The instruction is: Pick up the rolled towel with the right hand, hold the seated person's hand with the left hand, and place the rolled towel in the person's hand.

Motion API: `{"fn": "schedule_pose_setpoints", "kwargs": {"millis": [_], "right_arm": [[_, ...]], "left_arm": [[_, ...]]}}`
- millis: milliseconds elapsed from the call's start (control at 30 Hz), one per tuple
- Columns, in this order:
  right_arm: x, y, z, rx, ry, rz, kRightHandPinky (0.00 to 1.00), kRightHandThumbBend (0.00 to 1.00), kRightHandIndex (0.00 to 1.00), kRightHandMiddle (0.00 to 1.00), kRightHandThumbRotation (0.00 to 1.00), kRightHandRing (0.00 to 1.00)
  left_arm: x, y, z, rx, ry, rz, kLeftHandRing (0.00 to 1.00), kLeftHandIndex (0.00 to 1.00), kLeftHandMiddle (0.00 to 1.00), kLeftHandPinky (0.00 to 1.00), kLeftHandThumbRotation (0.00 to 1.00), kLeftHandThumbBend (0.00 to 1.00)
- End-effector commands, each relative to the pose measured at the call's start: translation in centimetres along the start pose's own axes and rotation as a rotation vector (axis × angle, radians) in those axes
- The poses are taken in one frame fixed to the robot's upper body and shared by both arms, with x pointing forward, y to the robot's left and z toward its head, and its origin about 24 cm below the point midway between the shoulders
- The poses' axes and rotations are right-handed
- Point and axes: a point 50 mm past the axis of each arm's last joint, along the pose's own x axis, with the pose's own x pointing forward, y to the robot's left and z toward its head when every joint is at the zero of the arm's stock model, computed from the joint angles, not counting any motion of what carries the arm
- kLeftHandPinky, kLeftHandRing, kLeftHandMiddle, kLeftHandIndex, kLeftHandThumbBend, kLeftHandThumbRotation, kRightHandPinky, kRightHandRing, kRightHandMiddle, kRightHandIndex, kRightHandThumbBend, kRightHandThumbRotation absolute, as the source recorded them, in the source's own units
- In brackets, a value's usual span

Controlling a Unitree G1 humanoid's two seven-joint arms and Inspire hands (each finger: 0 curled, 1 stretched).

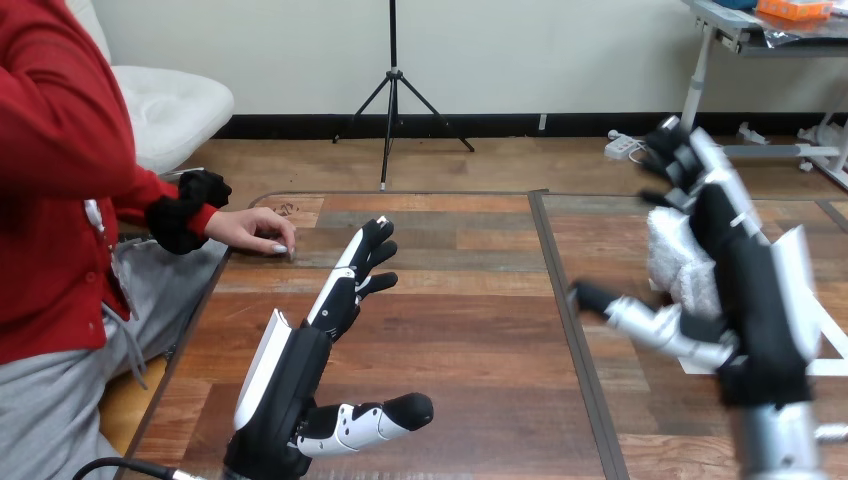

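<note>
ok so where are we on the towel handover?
Done: the towel is off the table, gripped in the right robot hand, raised at the right. In hand: the left robot hand is open, fingers pointing to the right of the person's hand, with a gap between them. Left: hold that hand, then put the towel in it; it rests palm-down at the table's edge.

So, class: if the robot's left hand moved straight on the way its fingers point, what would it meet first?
Probably nothing: the left hand points across bare table, and the person's hand lies left of that line, though depth is unclear.
</note>
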Motion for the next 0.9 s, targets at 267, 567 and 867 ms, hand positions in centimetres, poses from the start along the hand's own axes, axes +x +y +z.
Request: {"fn": "schedule_pose_setpoints", "kwargs": {"millis": [267,567,867], "right_arm": [[4.7,-2.9,2.4,-0.139,-0.122,-0.117,0.76,1.0,0.91,0.88,0.39,0.85],[6.5,-4.6,2.5,-0.243,-0.048,-0.16,0.77,1.0,0.92,0.88,0.43,0.87],[8.4,-6.2,2.3,-0.356,0.048,-0.162,0.76,1.0,0.94,0.87,0.5,0.88]], "left_arm": [[1.9,0.5,0.6,0.013,-0.08,0.022,0.93,0.97,0.96,0.83,0.69,1.0],[1.9,0.5,0.7,0.013,-0.081,0.021,0.93,0.97,0.96,0.84,0.69,1.0],[1.9,0.5,0.7,0.018,-0.086,0.018,0.94,0.97,0.96,0.85,0.7,1.0]]}}
